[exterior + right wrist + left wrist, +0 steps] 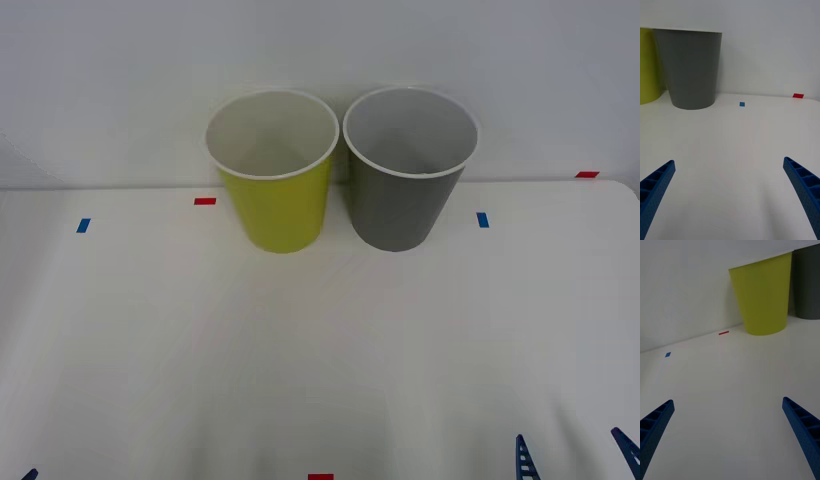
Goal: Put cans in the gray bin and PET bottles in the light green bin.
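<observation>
The light green bin (278, 205) and the gray bin (404, 205) stand upright side by side at the back of the white table, almost touching, and both look empty inside. The cans and PET bottles are out of view. My right gripper (572, 452) is low at the table's front right, open with nothing between its fingers. From its wrist, the right gripper (729, 160) faces the gray bin (690, 67). My left gripper (728, 401) is open too, at the front left, far from the light green bin (763, 296).
Small tape marks lie on the table (320, 350): red (205, 201) and blue (83, 225) on the left, blue (483, 219) and red (587, 174) on the right, red (320, 477) at the front edge. A white wall rises close behind the bins.
</observation>
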